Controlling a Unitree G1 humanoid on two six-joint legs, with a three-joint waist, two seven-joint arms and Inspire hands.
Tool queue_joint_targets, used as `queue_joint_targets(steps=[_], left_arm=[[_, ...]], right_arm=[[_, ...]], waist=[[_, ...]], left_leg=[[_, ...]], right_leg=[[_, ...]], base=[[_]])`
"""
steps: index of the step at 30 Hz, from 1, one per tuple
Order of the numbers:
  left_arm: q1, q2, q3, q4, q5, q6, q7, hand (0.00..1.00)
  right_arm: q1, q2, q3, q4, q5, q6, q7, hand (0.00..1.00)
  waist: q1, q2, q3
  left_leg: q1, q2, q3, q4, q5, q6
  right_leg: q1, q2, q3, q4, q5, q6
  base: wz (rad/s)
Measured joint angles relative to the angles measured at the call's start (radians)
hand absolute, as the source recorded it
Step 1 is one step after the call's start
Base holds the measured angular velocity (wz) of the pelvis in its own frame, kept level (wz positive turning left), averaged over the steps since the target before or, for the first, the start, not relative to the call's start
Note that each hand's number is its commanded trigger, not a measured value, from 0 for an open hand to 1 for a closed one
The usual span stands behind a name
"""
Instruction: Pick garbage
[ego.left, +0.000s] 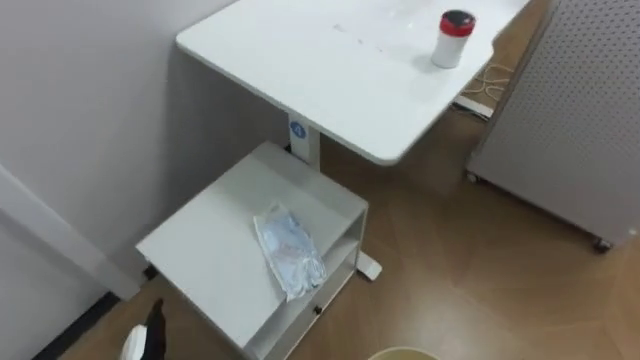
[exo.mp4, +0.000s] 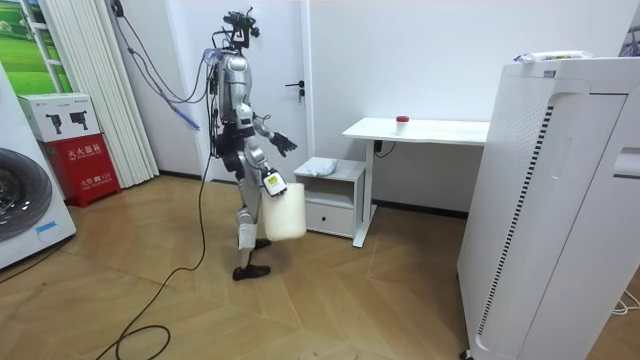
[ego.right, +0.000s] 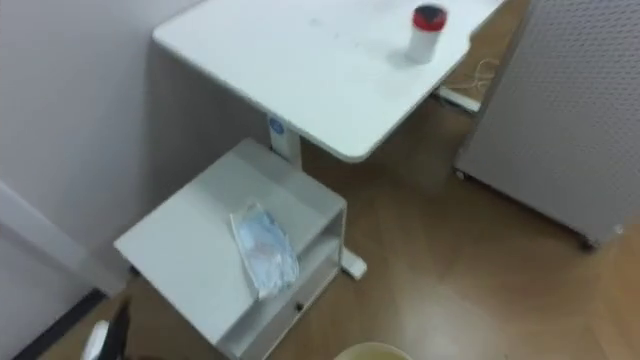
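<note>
A crumpled bluish plastic wrapper (ego.left: 290, 250) lies on top of the low white cabinet (ego.left: 210, 250), near its open front edge. In the room view I stand a step short of that cabinet (exo.mp4: 335, 190), facing it. My left hand (exo.mp4: 282, 143) is held out just above cabinet height with its fingers straight; its dark back (ego.left: 154, 322) shows at the lower left, short of the wrapper. My right hand (exo.mp4: 270, 183) hangs at my side, shut on a white bin (exo.mp4: 284, 215). The bin's rim (ego.left: 405, 353) peeks in at the bottom edge.
A white desk (ego.left: 330, 70) stands over the cabinet with a red-capped white canister (ego.left: 453, 38) on it. A tall white perforated unit (ego.left: 580, 110) stands to the right on wood floor, with cables (ego.left: 488, 88) behind the desk. A wall runs along the left.
</note>
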Motion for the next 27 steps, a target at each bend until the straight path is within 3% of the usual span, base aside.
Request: queue_joint_targets(steps=[3,7,15,20,21,27], left_arm=[[-0.074,0.03,0.002,0.005,-0.001,-0.003,0.029,0.0],[-0.159,0.061,-0.01,0.03,-0.056,-0.013,0.055,0.0],[-0.178,0.08,-0.06,0.031,-0.155,-0.014,0.072,0.0],[-0.186,0.104,-0.118,0.031,-0.155,-0.027,0.091,0.0],[-0.192,0.105,-0.125,0.031,-0.155,-0.028,0.093,0.0],[-0.2,0.106,-0.154,0.034,-0.155,-0.029,0.113,0.0]], right_arm=[[-0.027,0.0,0.004,0.0,0.01,-0.001,0.001,1.0],[-0.069,-0.003,0.041,-0.014,0.077,-0.001,-0.003,1.0],[-0.073,-0.02,0.109,-0.049,0.168,-0.002,-0.012,1.0],[-0.078,-0.028,0.159,-0.082,0.194,-0.013,-0.013,1.0],[-0.076,-0.032,0.159,-0.088,0.195,-0.014,-0.013,1.0],[-0.071,-0.045,0.197,-0.12,0.238,-0.024,-0.027,1.0]], waist=[[-0.045,0.005,0.0087],[-0.078,0.007,0.032],[-0.1,0.004,0.0365],[-0.102,0.001,0.0416],[-0.104,0.0,0.0458],[-0.124,0.005,0.05]], left_leg=[[-0.062,0.008,0.003,0.046,0.0,-0.001],[-0.15,0.023,-0.02,0.118,-0.009,-0.009],[-0.238,0.037,-0.026,0.172,-0.011,-0.016],[-0.283,0.046,-0.033,0.209,-0.022,-0.02],[-0.294,0.047,-0.038,0.22,-0.027,-0.02],[-0.343,0.048,-0.048,0.261,-0.044,-0.021]], right_leg=[[-0.08,0.006,0.002,0.068,-0.005,-0.009],[-0.172,0.017,0.003,0.139,-0.017,-0.021],[-0.269,0.023,-0.004,0.21,-0.035,-0.037],[-0.306,0.025,-0.012,0.24,-0.047,-0.042],[-0.313,0.025,-0.016,0.25,-0.053,-0.044],[-0.36,0.024,-0.021,0.295,-0.074,-0.045]], base=[[-0.24],[-0.16],[0.01],[0.05],[0.1],[0.03]])
